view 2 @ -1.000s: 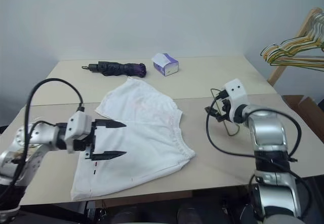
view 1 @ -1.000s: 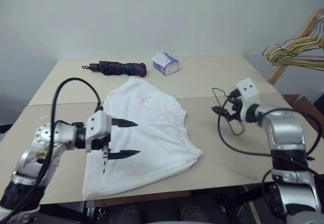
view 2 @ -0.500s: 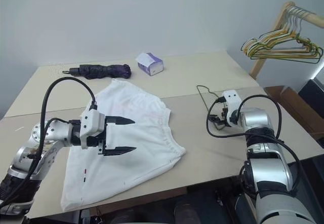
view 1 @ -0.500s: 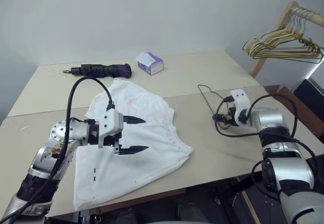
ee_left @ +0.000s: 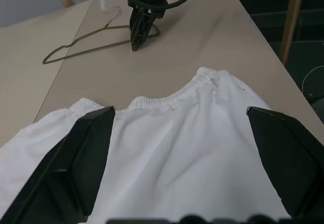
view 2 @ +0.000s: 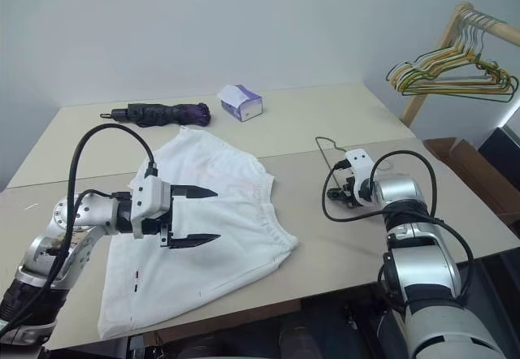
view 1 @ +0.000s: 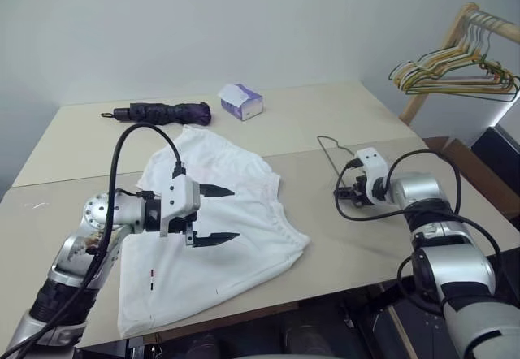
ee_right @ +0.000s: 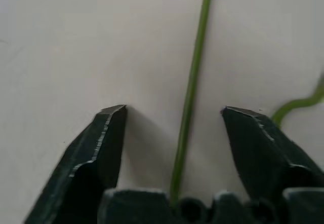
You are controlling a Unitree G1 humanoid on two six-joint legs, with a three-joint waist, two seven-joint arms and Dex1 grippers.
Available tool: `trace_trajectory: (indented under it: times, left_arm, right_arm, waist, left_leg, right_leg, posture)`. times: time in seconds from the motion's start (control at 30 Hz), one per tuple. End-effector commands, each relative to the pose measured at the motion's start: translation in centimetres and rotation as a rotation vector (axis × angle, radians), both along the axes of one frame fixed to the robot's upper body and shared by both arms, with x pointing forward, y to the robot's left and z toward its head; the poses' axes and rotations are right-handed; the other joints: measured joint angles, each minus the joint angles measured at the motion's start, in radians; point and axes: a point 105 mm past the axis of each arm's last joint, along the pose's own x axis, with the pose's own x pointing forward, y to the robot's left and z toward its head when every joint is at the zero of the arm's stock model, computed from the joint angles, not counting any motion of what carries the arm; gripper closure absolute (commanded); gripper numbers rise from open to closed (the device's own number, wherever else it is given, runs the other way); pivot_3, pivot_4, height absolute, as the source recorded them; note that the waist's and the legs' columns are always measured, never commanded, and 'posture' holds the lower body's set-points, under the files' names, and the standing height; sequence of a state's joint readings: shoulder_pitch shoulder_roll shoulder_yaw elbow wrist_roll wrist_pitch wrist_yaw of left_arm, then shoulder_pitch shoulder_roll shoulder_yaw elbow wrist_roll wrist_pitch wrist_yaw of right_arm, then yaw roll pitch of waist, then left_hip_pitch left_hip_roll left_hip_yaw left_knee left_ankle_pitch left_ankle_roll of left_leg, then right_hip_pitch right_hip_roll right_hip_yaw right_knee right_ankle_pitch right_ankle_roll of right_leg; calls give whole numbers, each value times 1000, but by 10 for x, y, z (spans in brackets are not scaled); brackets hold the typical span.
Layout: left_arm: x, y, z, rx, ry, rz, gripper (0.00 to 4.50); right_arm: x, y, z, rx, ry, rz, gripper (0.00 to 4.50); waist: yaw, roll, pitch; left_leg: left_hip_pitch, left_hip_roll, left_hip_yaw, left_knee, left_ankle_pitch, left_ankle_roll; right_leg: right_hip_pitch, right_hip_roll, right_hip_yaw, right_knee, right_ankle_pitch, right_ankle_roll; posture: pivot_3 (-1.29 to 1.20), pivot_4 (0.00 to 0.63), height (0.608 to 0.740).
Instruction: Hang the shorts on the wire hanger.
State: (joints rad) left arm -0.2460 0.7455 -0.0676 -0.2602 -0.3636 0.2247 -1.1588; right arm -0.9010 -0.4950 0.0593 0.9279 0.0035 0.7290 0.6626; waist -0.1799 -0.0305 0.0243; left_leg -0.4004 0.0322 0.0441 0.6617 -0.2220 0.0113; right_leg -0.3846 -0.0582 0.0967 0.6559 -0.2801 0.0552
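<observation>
Thin wire hanger [ee_right: 190, 89] runs between my right claw [ee_right: 173, 113]'s parted fingers, seemingly flat on the table [view 1: 341, 123]; closing may skid it away. Left claw [view 1: 218, 214] hovers open over the shorts [view 1: 236, 188].

No text, label, brand, number or sign can be read anywhere. The purple-and-white tissue box [view 1: 241, 101] at the far side of the table carries print too small to make out. The small dark-and-red mark near one hem of the shorts [view 1: 213, 237] is likewise illegible.
</observation>
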Motion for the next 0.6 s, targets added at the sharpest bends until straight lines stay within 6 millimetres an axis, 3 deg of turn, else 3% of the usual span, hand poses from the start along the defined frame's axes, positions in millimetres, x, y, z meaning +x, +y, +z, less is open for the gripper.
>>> trace_trajectory:
  times: [0.03,0.23,0.43,0.6]
  left_arm:
    - [-2,-6,7,-12,-33,-28,0]
    - [3,-4,9,-15,-34,-9,0]
    - [7,-3,11,-41,-22,24,0]
    - [31,-13,32,-304,112,202,0]
  right_arm:
    - [-7,0,-13,-26,67,-10,2279]
    - [-10,0,-21,-105,78,8,4353]
    - [-5,-1,-16,-172,14,3,4438]
    - [8,17,32,-144,-264,18,4438]
  waist:
    - [0,0,0]
    - [-2,-1,-1]
    - [-2,-3,-3]
    - [5,-2,-2]
  left_leg:
    - [0,0,0,0,0,0]
    - [2,0,0,0,0,0]
    - [4,0,-1,0,0,0]
    - [10,1,-4,0,0,0]
  right_leg:
    - [0,0,0,0,0,0]
    - [2,0,0,0,0,0]
    - [5,0,-1,-1,0,0]
    - [15,0,-3,-5,0,1]
  posture:
    - [-89,0,740]
    - [-92,0,740]
    - [-93,0,740]
    - [-94,0,740]
